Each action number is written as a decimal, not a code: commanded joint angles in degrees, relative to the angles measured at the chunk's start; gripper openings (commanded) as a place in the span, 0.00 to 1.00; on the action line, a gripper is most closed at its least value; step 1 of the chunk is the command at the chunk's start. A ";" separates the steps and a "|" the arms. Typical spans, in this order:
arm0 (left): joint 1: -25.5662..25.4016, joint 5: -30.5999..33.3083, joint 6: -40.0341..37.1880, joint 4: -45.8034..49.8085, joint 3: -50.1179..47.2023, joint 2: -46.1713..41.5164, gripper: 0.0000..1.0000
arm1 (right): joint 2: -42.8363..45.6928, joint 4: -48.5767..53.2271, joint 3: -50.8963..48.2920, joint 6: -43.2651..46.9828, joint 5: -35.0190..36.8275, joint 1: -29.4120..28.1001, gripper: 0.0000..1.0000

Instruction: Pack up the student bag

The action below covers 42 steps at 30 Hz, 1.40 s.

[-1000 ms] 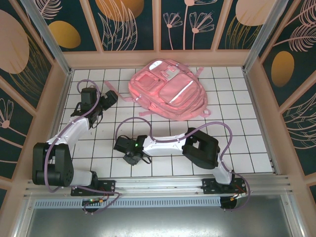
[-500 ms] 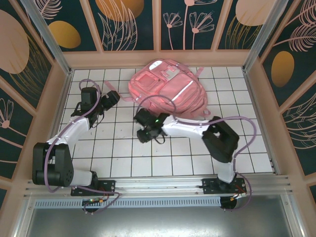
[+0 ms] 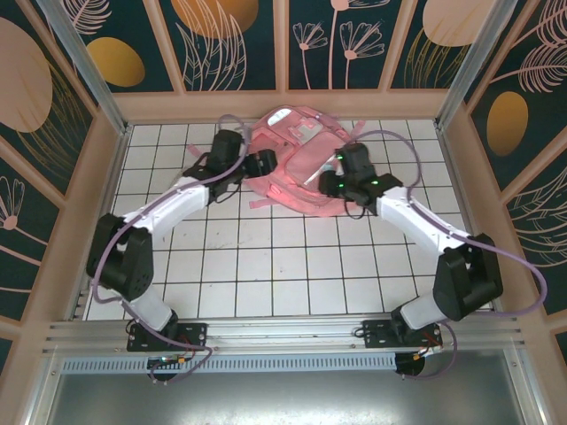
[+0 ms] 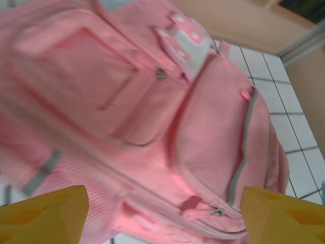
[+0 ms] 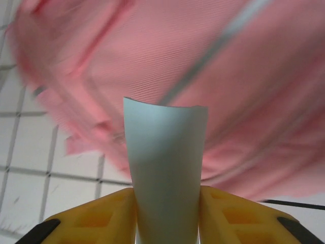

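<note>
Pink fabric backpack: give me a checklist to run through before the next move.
1. Pale blue-grey curved sheet clamped in the right gripper: ok.
2. Left gripper open, holding nothing: ok.
3. Large pink fabric backpack lying on the white tiled table, both grippers at it: ok.
4. Open compartment ready for the sheet: cannot tell; the zips seen from the left wrist look closed.
5. Zip pull caught by the left gripper: not ok.

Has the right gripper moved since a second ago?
Yes. In the top view the right gripper has gone from the near tiles of the table toward the back wall and rightward, ending over the student bag.
</note>
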<state>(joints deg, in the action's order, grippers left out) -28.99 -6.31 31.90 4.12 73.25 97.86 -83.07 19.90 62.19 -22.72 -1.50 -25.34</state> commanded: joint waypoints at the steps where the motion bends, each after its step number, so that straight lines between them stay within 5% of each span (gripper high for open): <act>1: -4.44 4.92 -6.63 5.68 6.55 5.56 0.77 | 3.89 -2.67 -4.67 -2.88 -1.41 6.70 0.34; 7: -12.49 11.00 -16.50 14.06 20.90 15.74 0.77 | 9.22 -6.55 -11.37 -3.91 -8.20 18.87 0.35; 12: -16.59 12.18 -22.67 19.16 30.15 22.94 0.76 | 11.16 -7.41 -14.63 -3.91 -11.51 23.73 0.34; 29: -18.51 18.56 -28.37 25.85 39.49 33.28 0.76 | 12.10 -9.41 -16.79 -4.70 -14.68 26.31 0.34; 35: -18.55 18.94 -28.02 25.33 39.19 33.02 0.49 | 12.05 -9.95 -17.17 -4.88 -15.11 26.26 0.34; 40: -18.55 19.68 -27.86 24.40 39.01 31.92 0.00 | 12.05 -10.13 -17.28 -4.88 -15.34 26.29 0.33; 42: -18.51 19.56 -27.60 23.95 38.65 30.86 0.00 | 12.10 -10.14 -17.28 -4.79 -15.29 26.28 0.33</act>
<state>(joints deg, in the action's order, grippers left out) -48.34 11.07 4.08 28.14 111.24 130.04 -72.36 11.73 45.58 -27.38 -16.19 0.62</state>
